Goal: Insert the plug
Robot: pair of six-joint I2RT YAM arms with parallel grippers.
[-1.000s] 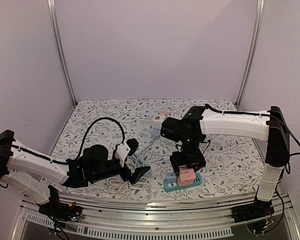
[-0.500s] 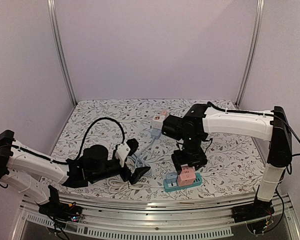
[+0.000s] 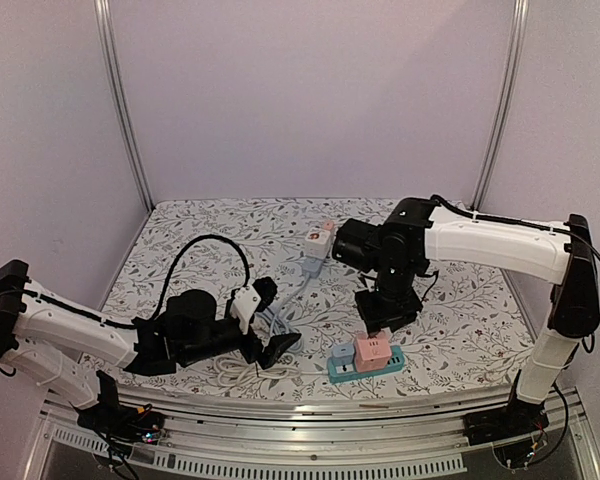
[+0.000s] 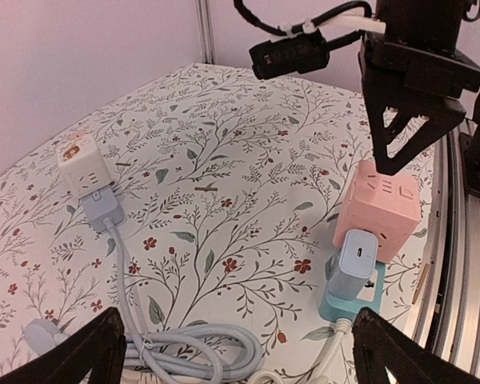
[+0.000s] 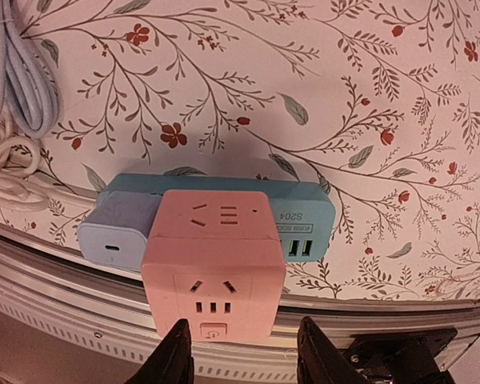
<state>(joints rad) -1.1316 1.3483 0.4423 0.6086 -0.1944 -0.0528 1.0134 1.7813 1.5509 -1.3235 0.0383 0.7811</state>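
A pink cube plug [image 3: 371, 350] [image 5: 216, 264] sits upright in the teal power strip [image 3: 342, 374] [image 5: 304, 212] near the table's front edge. A grey-blue charger [image 5: 116, 232] [image 4: 354, 264] is plugged in beside it. My right gripper [image 3: 385, 318] [image 5: 244, 356] hangs just above and behind the pink cube. Its fingers stand apart, touching nothing. My left gripper [image 3: 273, 320] [image 4: 240, 352] is held above the table, wide open, over a coiled grey cable [image 4: 184, 344] and left of the strip.
A white cube adapter [image 3: 318, 238] [image 4: 82, 160] on a grey plug lies at the back middle, its cable running toward the coil. The metal rail [image 3: 310, 410] of the table's front edge runs just in front of the strip. Frame posts [image 3: 120, 110] stand at the back corners.
My right gripper has lifted off the pink cube and drawn back from it, and its jaws have narrowed. The cube stays in the strip. The left arm has not moved.
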